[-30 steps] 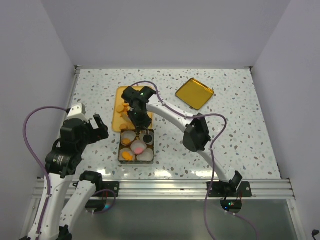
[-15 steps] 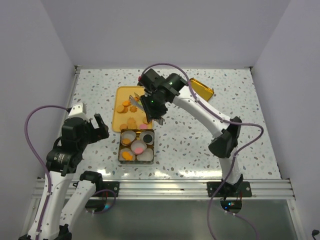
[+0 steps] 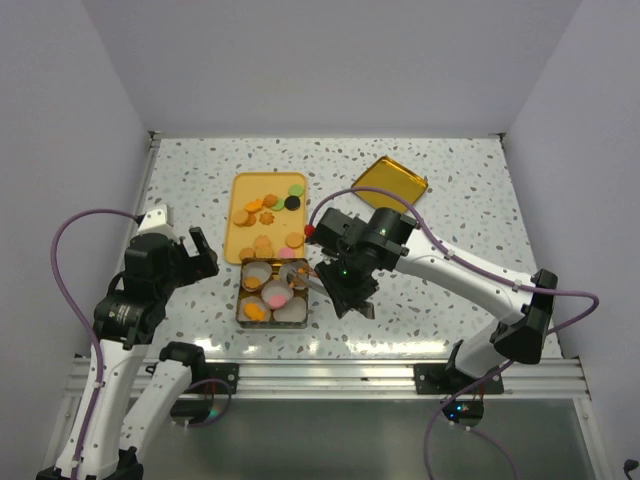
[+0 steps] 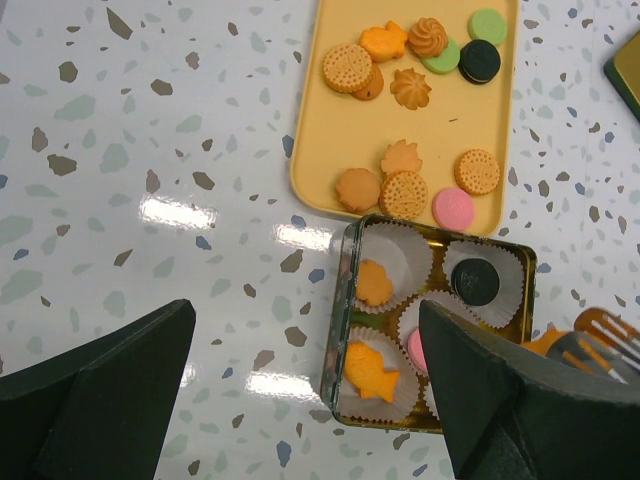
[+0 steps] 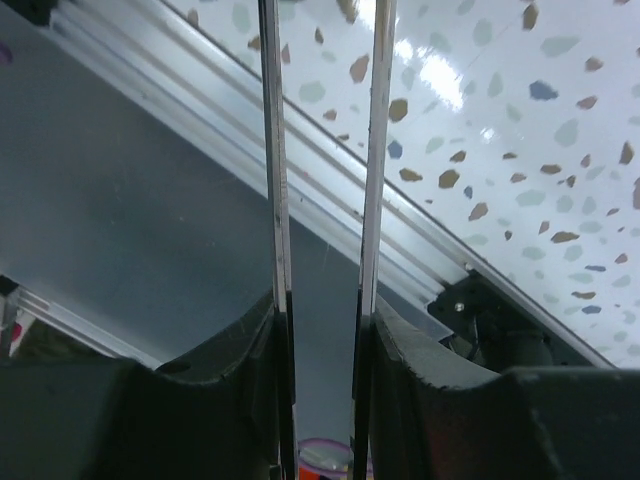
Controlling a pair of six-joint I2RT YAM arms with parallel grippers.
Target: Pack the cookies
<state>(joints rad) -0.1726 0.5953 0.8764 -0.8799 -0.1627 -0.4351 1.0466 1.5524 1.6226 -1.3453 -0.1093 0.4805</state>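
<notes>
**While the right arm hangs over the tin: cookies split between tray and tin**

On your speckled table [image 3: 450, 200], the left gripper [image 3: 198, 252] sits near left, jaws spread wide with nothing in them. Your right gripper [image 5: 320, 320] is clamped on metal tongs [image 5: 275, 150], whose tips reach the tin's right edge. The yellow tray [image 4: 320, 150] lies just behind the tin [image 4: 340, 300]. The gold lid [image 3: 390, 185] rests well apart, back right. White paper cups [image 4: 400, 255] line the tin. Most cookies [image 4: 405, 193] lie loose on the tray. A few sit in the cups: two orange, one black, one pink. You'll see an orange bit beside the tong tips; can't tell whether it is pinched.
</notes>
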